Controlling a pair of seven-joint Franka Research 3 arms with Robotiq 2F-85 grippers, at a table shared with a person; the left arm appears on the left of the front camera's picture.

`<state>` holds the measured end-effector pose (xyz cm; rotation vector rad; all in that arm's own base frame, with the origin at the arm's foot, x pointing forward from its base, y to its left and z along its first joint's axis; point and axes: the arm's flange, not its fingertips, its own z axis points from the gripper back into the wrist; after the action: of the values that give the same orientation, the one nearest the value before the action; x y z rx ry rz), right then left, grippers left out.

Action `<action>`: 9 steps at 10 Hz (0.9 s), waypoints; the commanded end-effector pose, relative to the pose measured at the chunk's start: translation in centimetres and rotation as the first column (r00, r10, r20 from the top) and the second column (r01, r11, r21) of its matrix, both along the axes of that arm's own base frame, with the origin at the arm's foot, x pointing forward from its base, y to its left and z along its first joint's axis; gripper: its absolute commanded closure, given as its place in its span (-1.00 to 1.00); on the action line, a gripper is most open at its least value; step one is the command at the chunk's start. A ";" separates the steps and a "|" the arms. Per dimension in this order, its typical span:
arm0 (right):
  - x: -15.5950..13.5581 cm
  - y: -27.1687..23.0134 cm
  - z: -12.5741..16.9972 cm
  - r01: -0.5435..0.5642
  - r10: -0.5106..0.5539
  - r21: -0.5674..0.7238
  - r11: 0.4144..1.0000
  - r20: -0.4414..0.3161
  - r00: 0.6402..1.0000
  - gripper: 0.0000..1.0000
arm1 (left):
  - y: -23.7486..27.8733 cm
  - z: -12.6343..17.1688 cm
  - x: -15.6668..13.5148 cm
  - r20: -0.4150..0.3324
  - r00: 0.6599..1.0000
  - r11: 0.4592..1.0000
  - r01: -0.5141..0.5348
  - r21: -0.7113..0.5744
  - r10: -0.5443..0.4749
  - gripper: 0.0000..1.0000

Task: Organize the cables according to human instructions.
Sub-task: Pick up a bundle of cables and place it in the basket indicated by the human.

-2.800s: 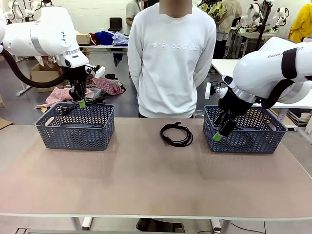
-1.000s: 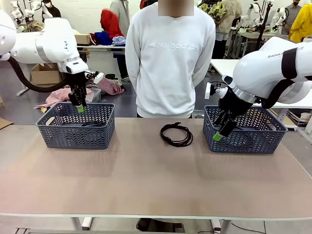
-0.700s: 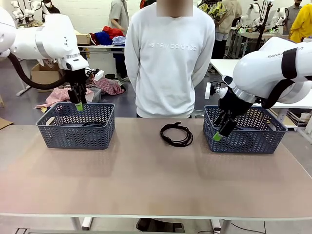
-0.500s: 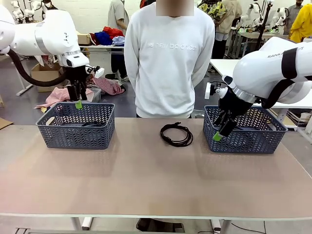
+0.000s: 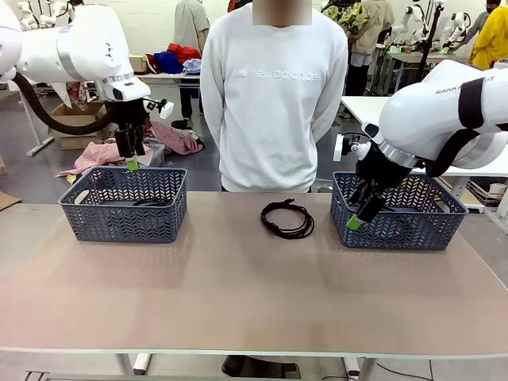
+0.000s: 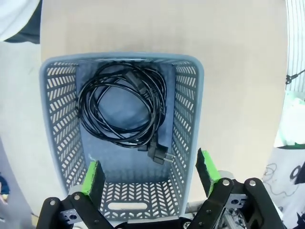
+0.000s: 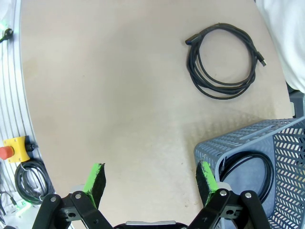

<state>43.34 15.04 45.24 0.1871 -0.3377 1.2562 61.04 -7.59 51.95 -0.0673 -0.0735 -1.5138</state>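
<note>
**One coil loose between two baskets**

At the left, the left pincer (image 5: 132, 165) hangs above the far rim of the left basket (image 5: 119, 219), its fingers apart and holding nothing. Under it, the coil in the left basket (image 6: 123, 106) lies flat on the floor of the basket, plug beside the loops.

In the middle, the loose coil (image 5: 288, 218) lies on the tabletop (image 5: 238, 294) in front of the person (image 5: 274, 95). It sits between the baskets, nearer the right one.

At the right, the right pincer (image 5: 355, 221) hovers by the left end of the right basket (image 5: 405, 228), fingers spread and empty. The coil in the right basket (image 7: 249, 172) rests inside.

The loose coil looks like the step in hand, and the right pincer is the closer one. The person's arms are drawn behind the back, so the pictures do not tell which basket is meant.

To do it well, come straight down over one side of the ring and straddle all the bundled strands. Close on every strand so the loops do not spill open. Lift well clear of the basket wall before carrying it across.
</note>
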 end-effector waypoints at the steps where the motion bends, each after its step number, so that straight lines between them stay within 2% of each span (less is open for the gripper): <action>1: 0.1 0.1 0.2 0.013 -0.013 -0.010 1.000 0.002 1.000 -1.00 | 0.7 -0.5 0.3 -0.005 0.999 0.999 0.036 0.014 -0.036 -1.00; 6: 0.1 0.1 0.2 0.013 -0.013 -0.010 1.000 0.002 1.000 -1.00 | 0.3 -0.7 0.3 -0.009 1.000 1.000 0.018 0.004 -0.018 -1.00; 7: 0.1 0.1 0.2 0.013 -0.013 -0.010 1.000 0.002 1.000 -1.00 | -1.1 -0.9 -0.6 0.015 0.998 0.998 -0.054 -0.011 0.054 -1.00; 9: 0.1 0.1 0.2 0.013 -0.013 -0.010 1.000 0.002 1.000 -1.00 | -3.7 -1.5 -3.2 0.038 0.994 0.994 -0.097 -0.053 0.100 -1.00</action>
<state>43.34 15.04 45.23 0.1872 -0.3376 1.2561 60.24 -10.23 51.24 -0.0710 -0.1044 -1.4573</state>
